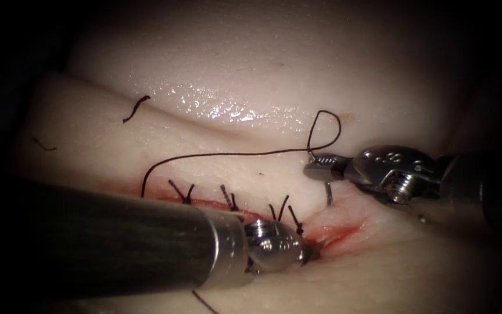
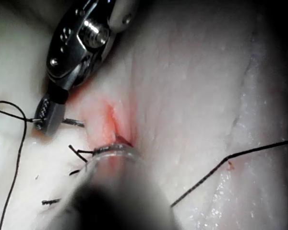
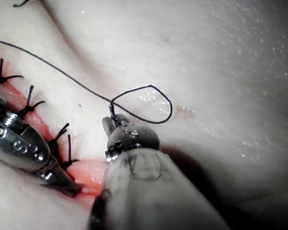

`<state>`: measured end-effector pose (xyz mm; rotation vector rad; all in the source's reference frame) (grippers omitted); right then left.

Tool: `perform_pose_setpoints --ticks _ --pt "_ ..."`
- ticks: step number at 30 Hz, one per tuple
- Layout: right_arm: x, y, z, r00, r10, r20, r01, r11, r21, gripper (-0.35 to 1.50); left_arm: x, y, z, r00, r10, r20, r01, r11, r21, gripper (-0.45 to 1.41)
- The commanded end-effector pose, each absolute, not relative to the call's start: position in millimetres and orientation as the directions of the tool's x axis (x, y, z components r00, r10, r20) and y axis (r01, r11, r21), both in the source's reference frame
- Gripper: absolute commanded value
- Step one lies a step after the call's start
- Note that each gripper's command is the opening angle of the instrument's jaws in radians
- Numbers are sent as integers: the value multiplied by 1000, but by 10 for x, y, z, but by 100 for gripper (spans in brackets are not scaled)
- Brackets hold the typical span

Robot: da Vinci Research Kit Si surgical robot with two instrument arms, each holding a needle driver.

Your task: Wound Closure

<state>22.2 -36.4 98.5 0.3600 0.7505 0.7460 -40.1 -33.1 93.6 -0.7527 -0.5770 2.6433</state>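
Observation:
The cut (image 1: 344, 232) runs across the tissue (image 1: 251, 70), with four tied stitches (image 1: 229, 200) along its left part and red fluid in its open right end. My right tool (image 1: 310, 167) is shut on the needle (image 1: 328, 195) near its tail. The short grey curve hangs down from the jaws and meets the tissue just above the open end. Thread (image 1: 326, 125) loops up from the jaws and trails left. My left tool (image 1: 310, 253) has its tip in the open end, shut on the tissue edge, as the right wrist view shows (image 3: 67, 187).
The left tool's dark shaft (image 1: 117, 244) lies across the near left of the tissue. Two loose cut ends of thread (image 1: 136, 109) lie on the tissue at far left. Another strand (image 1: 204, 302) shows below the shaft. A wet glossy fold (image 1: 228, 107) runs behind the cut.

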Motion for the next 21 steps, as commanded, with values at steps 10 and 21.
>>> perform_pose_setpoints --ticks 10,21 --pt "208 -328 999 321 737 -595 -379 676 632 -35 -402 -331 934 -799 420 -431 -208 -865 -457 -45" --pt "194 -373 1028 101 975 -198 -241 217 946 -35 -400 -327 921 -786 428 -447 -218 -867 -448 -45"
